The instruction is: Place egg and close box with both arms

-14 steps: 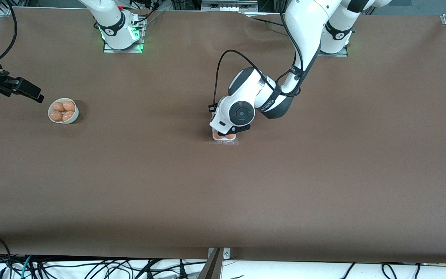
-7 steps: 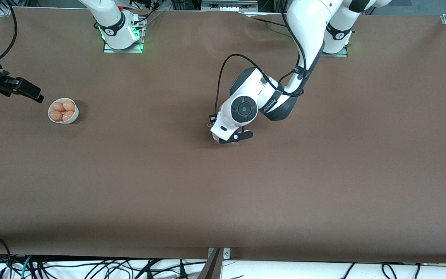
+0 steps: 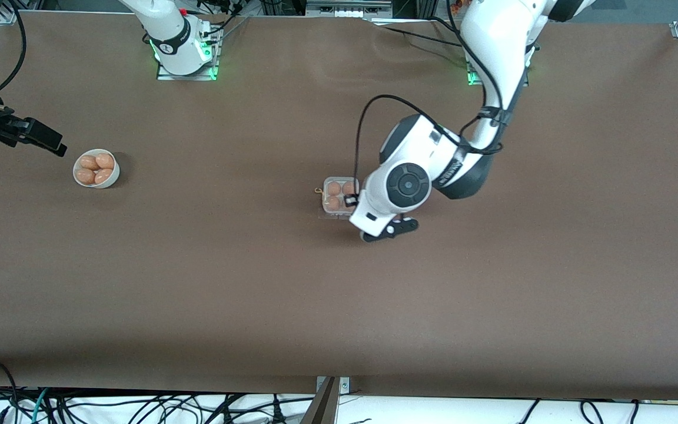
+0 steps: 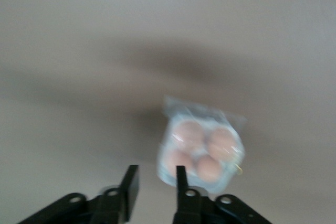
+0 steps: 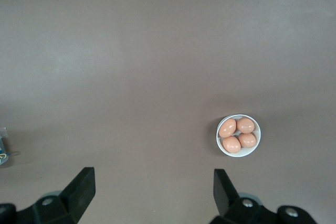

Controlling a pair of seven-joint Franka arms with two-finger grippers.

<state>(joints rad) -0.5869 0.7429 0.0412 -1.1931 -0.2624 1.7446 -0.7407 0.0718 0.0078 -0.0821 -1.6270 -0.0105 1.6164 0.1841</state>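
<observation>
Already the box (image 3: 338, 197) sits mid-table with four eggs inside and, as we judge, its clear lid down, so little seems left. Our left pincer (image 3: 387, 231) hovers just beside it, fingers apart and empty. Our right pincer (image 5: 152, 187) waits spread near the bowl (image 3: 96, 168).

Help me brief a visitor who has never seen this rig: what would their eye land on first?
Mid-table, the small square egg carton with its clear plastic lid down over four brown eggs, and the left gripper empty beside it. Toward the right arm's end sits a round white bowl of four more eggs, with the open right gripper waiting nearby.
</observation>
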